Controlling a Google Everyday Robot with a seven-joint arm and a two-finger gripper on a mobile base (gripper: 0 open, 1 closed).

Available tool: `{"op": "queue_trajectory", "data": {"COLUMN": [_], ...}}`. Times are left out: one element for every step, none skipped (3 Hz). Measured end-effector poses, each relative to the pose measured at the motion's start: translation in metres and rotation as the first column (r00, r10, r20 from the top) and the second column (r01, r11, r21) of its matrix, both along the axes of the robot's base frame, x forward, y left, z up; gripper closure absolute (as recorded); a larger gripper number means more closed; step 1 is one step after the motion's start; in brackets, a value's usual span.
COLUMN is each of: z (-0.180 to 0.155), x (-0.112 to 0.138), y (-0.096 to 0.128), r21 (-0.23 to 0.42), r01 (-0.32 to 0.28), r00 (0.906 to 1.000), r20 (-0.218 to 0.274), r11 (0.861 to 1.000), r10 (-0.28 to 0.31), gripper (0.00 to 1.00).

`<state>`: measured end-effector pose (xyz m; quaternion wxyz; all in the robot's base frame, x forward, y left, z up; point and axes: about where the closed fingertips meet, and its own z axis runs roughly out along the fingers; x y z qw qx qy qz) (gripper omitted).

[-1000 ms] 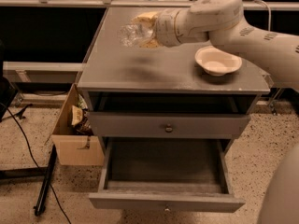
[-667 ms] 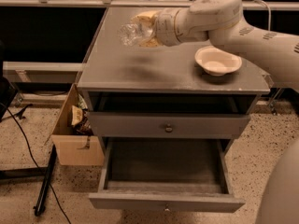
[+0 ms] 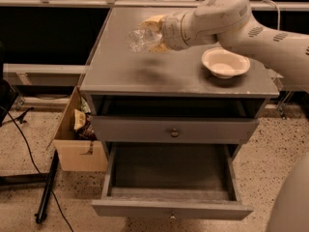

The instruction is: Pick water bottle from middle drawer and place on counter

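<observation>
The water bottle (image 3: 141,37) is held in the air over the counter (image 3: 145,79), above its back-left part at about 10 o'clock from the counter's middle, and not touching it. A blurred shadow lies on the grey top beneath it. Its long axis runs nearly level, tilted a little, with the free end pointing away from the wrist toward 9 o'clock. Which end carries the cap cannot be told.

The gripper (image 3: 155,33) grips the bottle's right-hand end. Its pale tan fingers (image 3: 152,21) sit one above and one below the crinkled plastic, pinching it. The white arm comes in from 3 o'clock, its thick forearm slanting up and across, then the wrist turned to 9 o'clock.

A white bowl (image 3: 225,63) stands on the counter at 3 o'clock. The middle drawer (image 3: 169,210) is pulled out at 6 o'clock below, under a shut drawer front (image 3: 145,129). A cardboard box (image 3: 77,153) sits on the floor at 8 o'clock.
</observation>
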<state>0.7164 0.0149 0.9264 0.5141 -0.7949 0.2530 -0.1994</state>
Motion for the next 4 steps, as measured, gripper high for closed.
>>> {"op": "queue_trajectory", "data": {"z": [-0.007, -0.015, -0.021, -0.030], "x": [0.000, -0.002, -0.002, -0.003], "y": [-0.010, -0.020, -0.029, -0.036], "r21": [-0.040, -0.076, -0.110, -0.140], "r01": [0.027, 0.053, 0.073, 0.082], "r00": [0.9995, 0.9977, 0.9951, 0.9925], "r20": [-0.012, -0.039, -0.058, -0.078], "r11": [0.999, 0.996, 0.991, 0.987], "r10": [-0.028, -0.056, -0.080, -0.094], "gripper": [1.00, 1.00, 1.00, 1.00]}}
